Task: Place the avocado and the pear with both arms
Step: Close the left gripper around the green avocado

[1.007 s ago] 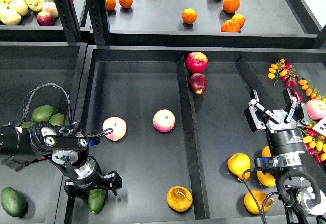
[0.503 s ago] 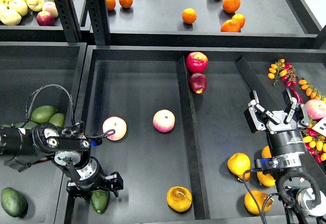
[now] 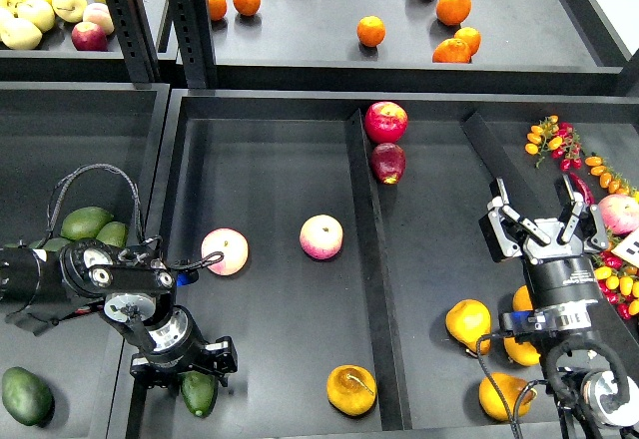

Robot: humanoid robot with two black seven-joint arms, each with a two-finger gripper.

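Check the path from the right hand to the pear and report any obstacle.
A divider wall stands between the open right hand and the pear; the pear lies in the neighbouring compartment.

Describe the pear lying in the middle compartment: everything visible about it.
The pear is a roundish yellow-orange fruit with a matte-looking skin and a thin brown stem set in a darker brownish hollow that faces up and to the right. It lies on its side on the dark floor of the middle compartment, at the near end, close beside the divider on its right. Nothing grips it; whether it touches the divider cannot be told.
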